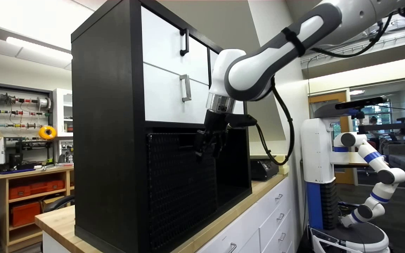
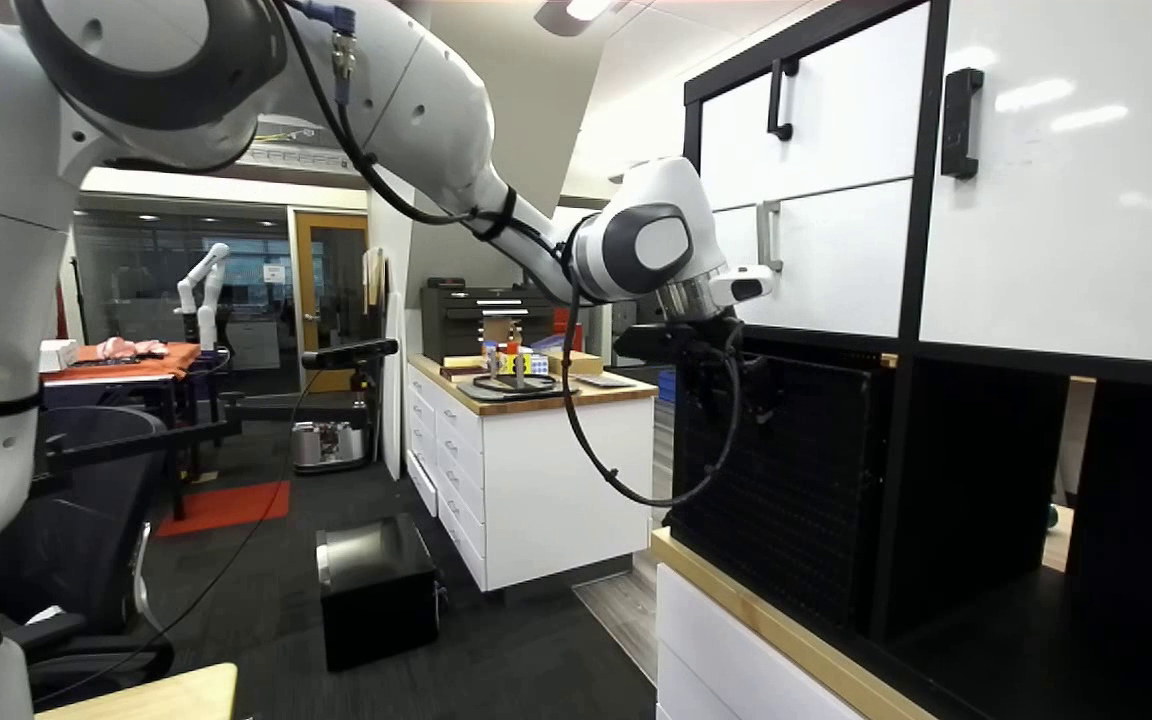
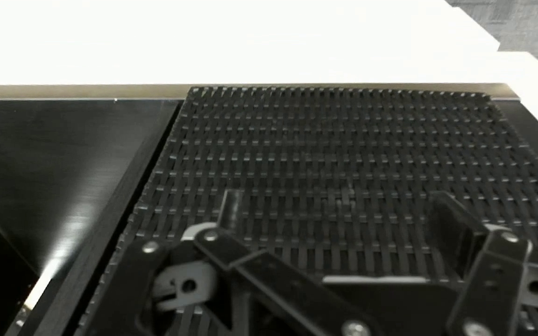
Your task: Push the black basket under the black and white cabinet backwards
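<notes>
Gripper [image 3: 336, 207] spread, nr top of blk basket [image 3: 325, 154]; contact unclear. Risk: hi or off-ctr push may tilt/skew it, jamming vs blk/wht cabinet [image 1: 138, 119].

Blk box [image 2: 379, 615] on flr [image 2: 526, 655]

Bright glare on the cabinet door [image 2: 1081, 190], blown-out white across the wrist view's top
</notes>
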Motion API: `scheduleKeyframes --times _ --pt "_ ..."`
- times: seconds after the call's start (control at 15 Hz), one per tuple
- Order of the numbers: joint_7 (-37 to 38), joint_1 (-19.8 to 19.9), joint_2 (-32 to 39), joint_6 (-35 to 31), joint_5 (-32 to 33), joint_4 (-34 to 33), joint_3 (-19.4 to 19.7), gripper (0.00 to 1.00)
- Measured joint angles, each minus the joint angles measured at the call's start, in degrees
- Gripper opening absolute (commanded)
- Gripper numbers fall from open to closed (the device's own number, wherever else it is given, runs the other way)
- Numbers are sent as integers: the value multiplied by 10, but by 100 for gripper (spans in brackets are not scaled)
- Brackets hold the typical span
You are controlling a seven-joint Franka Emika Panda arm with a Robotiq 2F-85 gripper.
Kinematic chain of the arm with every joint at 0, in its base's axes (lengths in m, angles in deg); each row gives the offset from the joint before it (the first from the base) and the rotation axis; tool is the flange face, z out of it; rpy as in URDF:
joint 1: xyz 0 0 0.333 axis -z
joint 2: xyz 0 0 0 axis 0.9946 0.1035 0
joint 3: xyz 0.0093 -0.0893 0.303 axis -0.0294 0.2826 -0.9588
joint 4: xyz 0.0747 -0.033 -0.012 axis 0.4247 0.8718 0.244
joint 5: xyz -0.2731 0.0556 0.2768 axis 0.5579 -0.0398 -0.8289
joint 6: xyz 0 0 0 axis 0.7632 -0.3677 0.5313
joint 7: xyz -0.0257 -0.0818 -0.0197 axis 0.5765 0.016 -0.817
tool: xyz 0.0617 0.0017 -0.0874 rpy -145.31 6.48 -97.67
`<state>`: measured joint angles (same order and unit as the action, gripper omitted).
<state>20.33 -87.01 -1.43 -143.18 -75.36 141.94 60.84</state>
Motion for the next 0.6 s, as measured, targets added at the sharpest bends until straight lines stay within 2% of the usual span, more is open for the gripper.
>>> scheduleKeyframes --times 0.33,0.53,0.6 --pt "-49 1 -79 144 -80 44 -18 100" --pt "-56 2 -118 224 -97 64 -19 100" --pt "-56 2 -123 228 -97 66 -19 100"
